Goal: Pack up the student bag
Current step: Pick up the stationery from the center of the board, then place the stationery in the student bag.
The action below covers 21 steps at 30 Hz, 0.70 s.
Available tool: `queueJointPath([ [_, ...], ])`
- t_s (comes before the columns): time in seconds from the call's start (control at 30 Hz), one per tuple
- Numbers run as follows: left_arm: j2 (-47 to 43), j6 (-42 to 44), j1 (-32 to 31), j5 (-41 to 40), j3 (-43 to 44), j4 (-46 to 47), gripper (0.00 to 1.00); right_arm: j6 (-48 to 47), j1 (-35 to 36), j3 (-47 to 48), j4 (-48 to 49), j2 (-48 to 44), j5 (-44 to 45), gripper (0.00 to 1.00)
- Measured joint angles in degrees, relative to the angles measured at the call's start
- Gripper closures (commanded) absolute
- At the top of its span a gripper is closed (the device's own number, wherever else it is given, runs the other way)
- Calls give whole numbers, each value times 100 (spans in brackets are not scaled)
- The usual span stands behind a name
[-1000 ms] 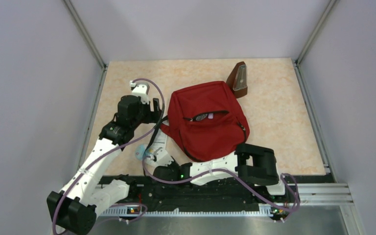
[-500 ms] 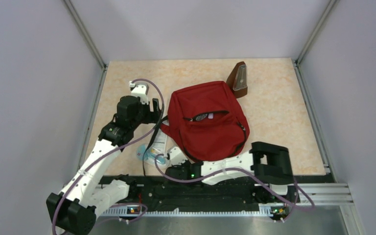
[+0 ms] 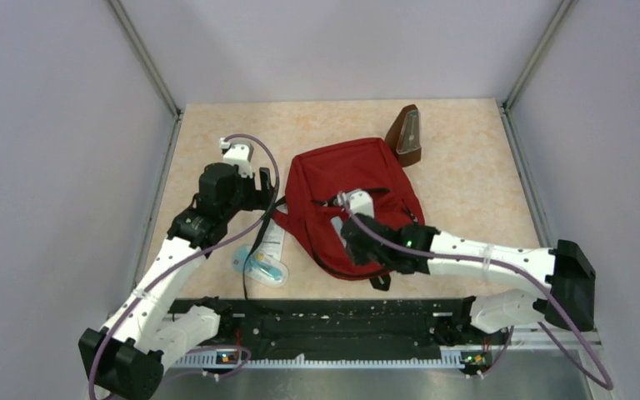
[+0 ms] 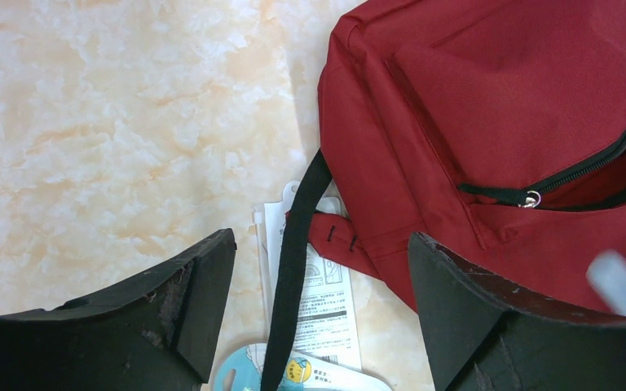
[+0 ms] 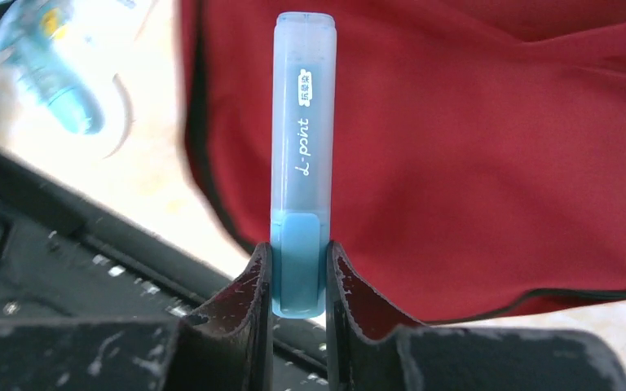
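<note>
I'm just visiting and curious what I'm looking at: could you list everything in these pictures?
backpack: one, red, middle of the table.
metronome: one, brown, by the backpack's far right corner.
highlighter: one, pale blue, held over the backpack.
packets: two it seems, white and pale blue, left of the backpack, under its black strap.
table: one, beige marbled.
left gripper: black, open, over the strap.
right gripper: black, shut on the highlighter.

Student bag [image 3: 325, 171], large red fabric backpack, black zipper lines and straps, lying flat front-up near the middle of the table [image 3: 467, 167], front pocket zipper partly open, one black strap trailing toward the near-left corner.
</note>
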Motion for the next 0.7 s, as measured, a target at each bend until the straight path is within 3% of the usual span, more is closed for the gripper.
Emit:
queueJointPath([
  [0.17,0,0,0,0,0,0,18,-313,-1351,-103,-286,-221,-293,100],
  [0.43,-79,0,0,2,-9,2,18,-870,-2704,-74,-426,-212,-922,100],
  [0.7,-90,0,0,7,-9,4,18,-1235,-3178,278,-459,428,-1427,100],
])
